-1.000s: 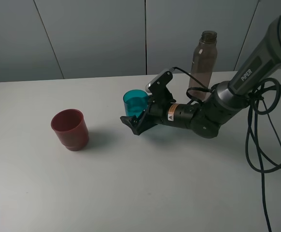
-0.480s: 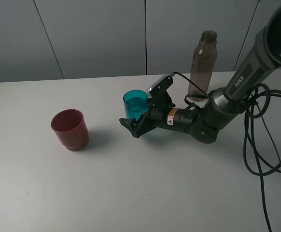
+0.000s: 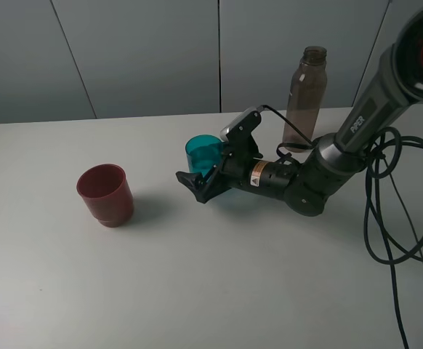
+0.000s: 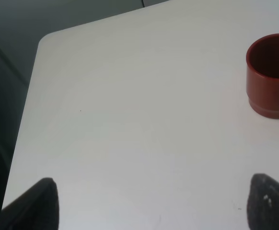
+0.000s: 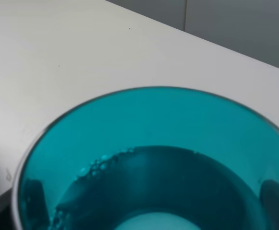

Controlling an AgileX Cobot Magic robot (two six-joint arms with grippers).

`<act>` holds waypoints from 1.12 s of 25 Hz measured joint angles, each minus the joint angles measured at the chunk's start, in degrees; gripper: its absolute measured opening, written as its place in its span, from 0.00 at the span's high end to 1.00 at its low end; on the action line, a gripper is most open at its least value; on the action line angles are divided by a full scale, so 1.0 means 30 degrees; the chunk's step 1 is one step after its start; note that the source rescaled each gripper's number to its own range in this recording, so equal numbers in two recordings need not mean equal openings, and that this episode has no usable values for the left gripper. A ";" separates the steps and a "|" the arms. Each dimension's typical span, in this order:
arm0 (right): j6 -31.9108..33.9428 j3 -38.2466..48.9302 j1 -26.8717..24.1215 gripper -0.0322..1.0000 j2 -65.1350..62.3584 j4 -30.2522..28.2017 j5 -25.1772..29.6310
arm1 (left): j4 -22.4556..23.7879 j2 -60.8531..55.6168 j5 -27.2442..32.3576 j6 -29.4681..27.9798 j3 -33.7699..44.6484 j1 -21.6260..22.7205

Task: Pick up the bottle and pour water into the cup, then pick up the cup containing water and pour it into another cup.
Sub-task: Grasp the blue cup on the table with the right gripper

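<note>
The teal cup (image 3: 204,151) stands upright on the white table (image 3: 197,291) with water in it. My right gripper (image 3: 210,155) is open, with one jaw on each side of the cup. In the right wrist view the cup (image 5: 154,143) fills the picture, and the dark fingers (image 5: 275,193) show through its wall. The dark red cup (image 3: 106,193) stands apart to the left and also shows in the left wrist view (image 4: 270,72). The grey-brown bottle (image 3: 304,94) stands upright and capless behind the right arm. My left gripper (image 4: 154,206) is open and empty, above bare table.
Black cables (image 3: 408,218) hang and loop over the table's right side. The table's left edge (image 4: 29,120) drops off to a dark floor. Grey wall panels stand behind the table's back edge.
My right gripper has slid a little to the left, so its jaws reach further around the teal cup. The cup, the bottle and the red cup have not moved.
</note>
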 joint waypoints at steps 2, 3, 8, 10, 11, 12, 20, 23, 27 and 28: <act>0.0000 0.0000 0.0000 0.00 0.0000 0.0029 -0.0071 | 0.0000 0.0000 0.0000 0.0000 0.0000 0.0000; 0.0000 0.0000 0.0000 0.00 0.0000 0.0029 -0.0070 | 0.0000 0.0000 0.0000 0.0000 0.0000 0.0000; 0.0000 0.0000 0.0000 0.00 0.0000 0.0029 -0.0070 | 0.0000 0.0000 0.0000 0.0000 0.0000 0.0000; 0.0000 -0.0043 0.0000 0.00 0.0000 0.0105 -0.0034 | 0.0000 0.0000 0.0000 0.0000 0.0000 0.0000; 0.0000 -0.0127 0.0000 0.00 0.0031 0.0146 0.0002 | 0.0000 0.0000 0.0000 0.0000 0.0000 0.0000; 0.0000 -0.0261 0.0027 0.00 0.0076 0.0225 0.0036 | 0.0000 0.0000 0.0000 0.0000 0.0000 0.0000; 0.0000 -0.0876 0.0420 0.00 0.0566 0.0372 0.0258 | 0.0000 0.0000 0.0000 0.0000 0.0000 0.0000; 0.0000 -0.0876 0.0450 0.00 0.0566 0.0372 0.0258 | 0.0000 0.0000 0.0000 0.0000 0.0000 0.0000; 0.0000 -0.0876 0.0450 0.01 0.0566 0.0372 0.0269 | 0.0000 0.0000 0.0000 -0.0040 0.0000 0.0000; 0.0000 -0.0876 0.0450 0.09 0.0566 0.0372 0.0269 | 0.0000 0.0000 0.0000 -0.0040 0.0000 0.0000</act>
